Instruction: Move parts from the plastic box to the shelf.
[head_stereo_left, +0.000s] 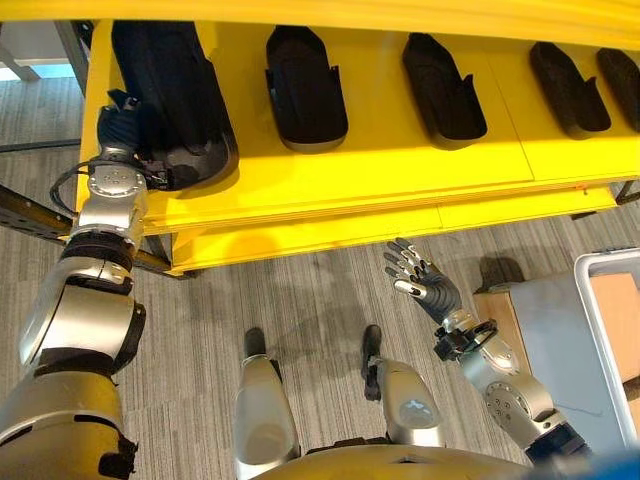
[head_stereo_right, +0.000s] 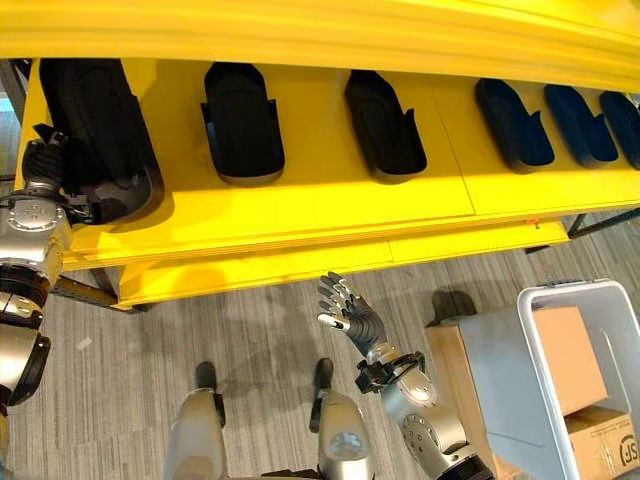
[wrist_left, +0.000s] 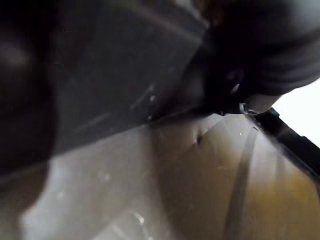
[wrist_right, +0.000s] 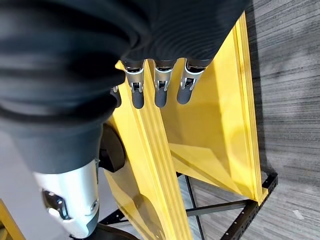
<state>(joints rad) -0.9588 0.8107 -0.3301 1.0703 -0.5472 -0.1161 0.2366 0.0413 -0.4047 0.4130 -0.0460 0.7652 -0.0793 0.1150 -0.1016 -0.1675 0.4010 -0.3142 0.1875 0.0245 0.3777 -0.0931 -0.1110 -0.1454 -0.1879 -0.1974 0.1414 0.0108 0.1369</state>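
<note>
Several black moulded parts lie in a row on the yellow shelf (head_stereo_left: 400, 170). The largest black part (head_stereo_left: 175, 90) is at the shelf's far left end. My left hand (head_stereo_left: 122, 125) is at that part's left edge, fingers curled on its rim; in the left wrist view the black part (wrist_left: 125, 65) sits right against the hand. My right hand (head_stereo_right: 352, 312) hangs open and empty below the shelf's front edge, above the floor, with its fingers (wrist_right: 160, 90) straight. The grey plastic box (head_stereo_right: 560, 300) stands at the lower right.
Other black parts (head_stereo_right: 242, 120) (head_stereo_right: 385, 125) lie spaced along the shelf to the right. Brown cardboard (head_stereo_right: 565, 360) shows inside the plastic box, which rests on a brown block (head_stereo_right: 450, 365). A black metal frame (wrist_right: 220, 207) carries the shelf over grey plank floor (head_stereo_left: 300, 300).
</note>
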